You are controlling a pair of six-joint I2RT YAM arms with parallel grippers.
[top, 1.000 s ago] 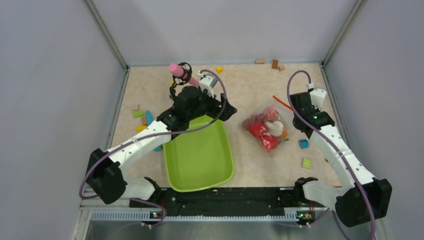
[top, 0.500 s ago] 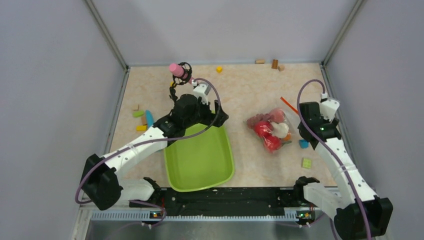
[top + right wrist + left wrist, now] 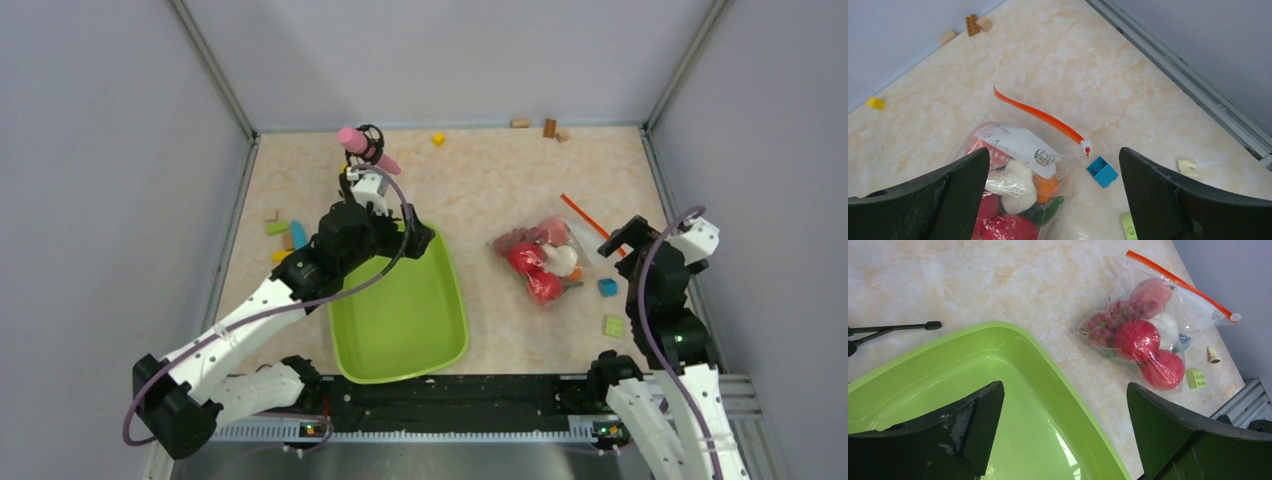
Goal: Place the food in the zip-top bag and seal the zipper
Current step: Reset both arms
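The clear zip-top bag [image 3: 541, 259] lies flat on the marbled table, right of centre. The food [image 3: 520, 258] shows through it: red round pieces, dark grapes, a peach, a white piece and bits of orange and green. Its orange-red zipper [image 3: 585, 215] runs along the far right edge, with a small white slider [image 3: 1086, 147] at one end. My right gripper [image 3: 640, 235] hangs open just right of the bag, touching nothing. My left gripper [image 3: 418, 240] is open over the green tray's far corner. In the right wrist view the bag [image 3: 1013, 165] and zipper [image 3: 1040, 115] lie below the spread fingers.
A lime-green tray [image 3: 400, 310] sits between the arms. A blue block [image 3: 607, 287] and a pale green block [image 3: 613, 325] lie near the bag. A pink object on a black stand [image 3: 356, 141] stands at the back left. Small blocks [image 3: 280, 235] are scattered at the left and along the back wall.
My right gripper has opened, let go at the bag's zipper edge and drawn back toward the near right. My left arm has pulled back leftward over the tray.
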